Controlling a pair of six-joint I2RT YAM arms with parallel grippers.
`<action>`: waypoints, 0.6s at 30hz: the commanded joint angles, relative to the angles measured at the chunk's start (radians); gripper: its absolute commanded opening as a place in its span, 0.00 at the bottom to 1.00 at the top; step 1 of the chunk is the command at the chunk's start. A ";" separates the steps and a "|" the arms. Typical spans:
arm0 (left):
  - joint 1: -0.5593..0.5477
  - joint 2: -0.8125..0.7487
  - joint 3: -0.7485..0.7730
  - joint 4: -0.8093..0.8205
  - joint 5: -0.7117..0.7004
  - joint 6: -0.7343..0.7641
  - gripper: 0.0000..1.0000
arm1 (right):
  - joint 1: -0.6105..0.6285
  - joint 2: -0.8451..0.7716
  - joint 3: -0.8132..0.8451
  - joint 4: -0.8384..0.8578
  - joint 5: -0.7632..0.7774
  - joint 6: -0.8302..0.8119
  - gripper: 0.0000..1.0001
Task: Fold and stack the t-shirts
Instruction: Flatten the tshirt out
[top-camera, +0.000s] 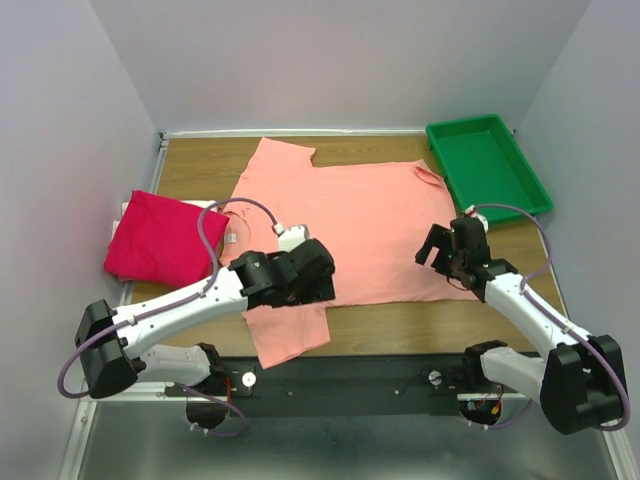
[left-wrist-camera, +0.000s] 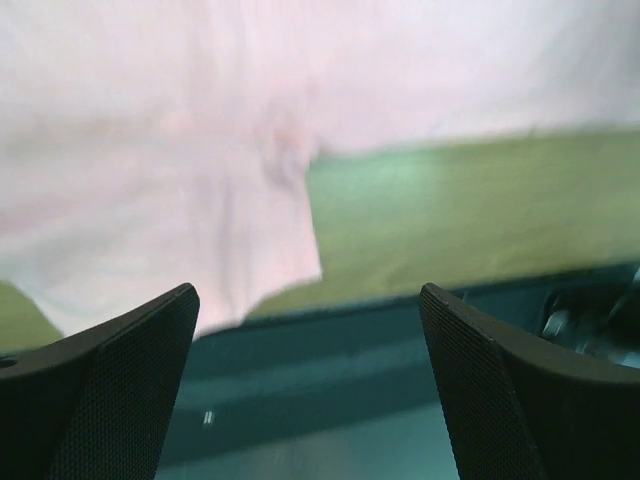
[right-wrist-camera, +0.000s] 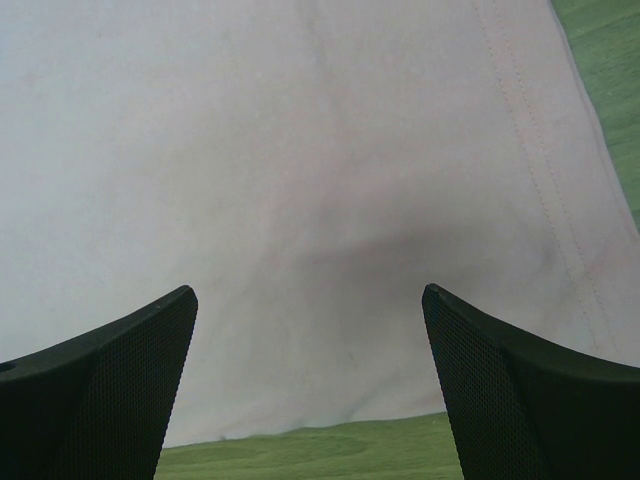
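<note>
While the salmon t-shirt (top-camera: 370, 220) lies spread mid-frame for folding, left claw (left-wrist-camera: 310, 330) and right claw (right-wrist-camera: 310, 330) hover empty, jaws wide; folded magenta t-shirt (top-camera: 155, 240) waits at left.

Salmon t-shirt (top-camera: 370, 230) soft matt cloth; table (top-camera: 200, 165) wood-grain; tray (top-camera: 490, 165) glossy green plastic.
</note>
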 joint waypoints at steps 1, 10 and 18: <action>0.109 -0.005 0.004 0.113 -0.241 0.071 0.98 | -0.004 0.008 0.040 -0.004 -0.006 -0.036 1.00; 0.579 0.128 -0.012 0.618 -0.115 0.425 0.98 | -0.004 0.362 0.360 0.038 0.000 -0.116 1.00; 0.706 0.497 0.174 0.687 -0.041 0.548 0.98 | -0.002 0.848 0.849 0.038 -0.031 -0.214 1.00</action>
